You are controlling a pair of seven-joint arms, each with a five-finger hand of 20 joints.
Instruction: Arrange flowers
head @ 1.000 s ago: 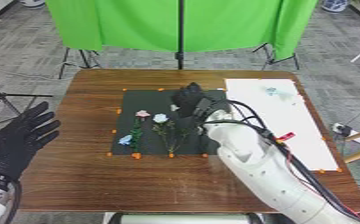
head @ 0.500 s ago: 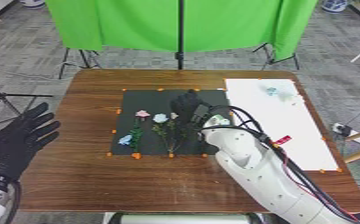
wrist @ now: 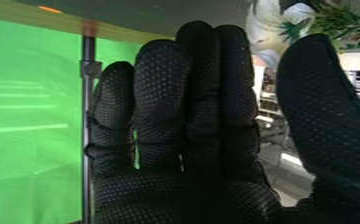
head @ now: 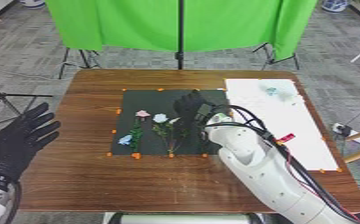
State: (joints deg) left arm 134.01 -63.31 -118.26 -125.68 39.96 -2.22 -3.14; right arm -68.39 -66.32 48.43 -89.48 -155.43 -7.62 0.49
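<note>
White rose [head: 160,118] | near right hand [head: 190,105], to its left | fingers straight, thumb wide

- From here I see a brown wooden table [head: 79,175], spreading out on every side of the right hand's [head: 190,104] fingers.
- There's a dark mat [head: 145,99] beneath those fingers, orange tape [head: 136,156] along its edges.
- A pink flower [head: 142,113] and a white one [head: 160,118] lie left of the fingers, a blue one [head: 124,140] farther left and nearer the robot.
- A white sheet [head: 287,122] lies right of them.
</note>
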